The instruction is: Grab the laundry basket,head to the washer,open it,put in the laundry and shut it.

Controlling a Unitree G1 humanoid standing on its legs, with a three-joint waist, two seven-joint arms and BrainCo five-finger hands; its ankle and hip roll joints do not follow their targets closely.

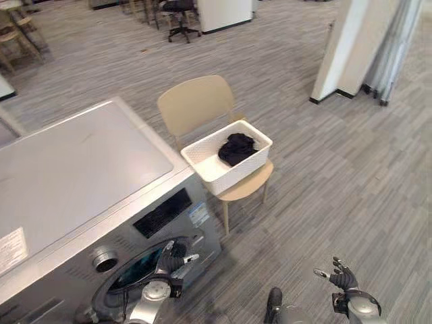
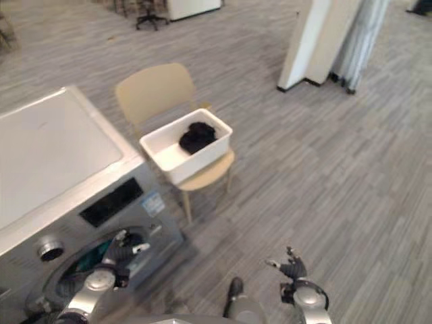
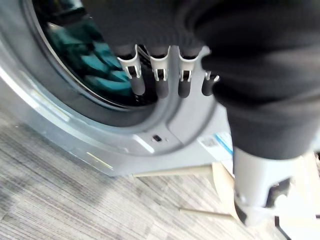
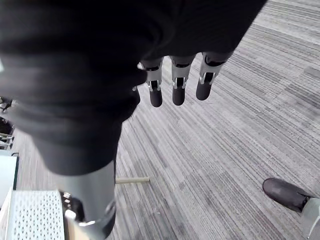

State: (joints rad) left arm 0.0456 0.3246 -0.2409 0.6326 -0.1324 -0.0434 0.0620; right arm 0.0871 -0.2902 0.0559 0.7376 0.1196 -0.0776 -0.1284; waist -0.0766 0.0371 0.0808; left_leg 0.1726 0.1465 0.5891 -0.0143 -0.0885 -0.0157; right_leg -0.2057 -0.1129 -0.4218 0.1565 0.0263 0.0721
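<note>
**A:** What's nearest?

**B:** The left hand (image 1: 170, 260), fingers (image 3: 162, 82) loosely extended and holding nothing, their tips at the round door opening of the grey washer (image 1: 81, 169); teal cloth (image 3: 102, 60) lies in the drum just past them. The right hand (image 1: 342, 275) hangs over bare floor, fingers relaxed and empty.

**A:** And the laundry?

**B:** Well beyond both hands' fingers: a white laundry basket (image 1: 209, 169) holding dark clothes (image 1: 237, 147) sits on a beige chair (image 1: 196, 104) beside the washer.

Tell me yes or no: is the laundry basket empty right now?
No, the white laundry basket on the beige chair holds a dark garment at one end.
</note>
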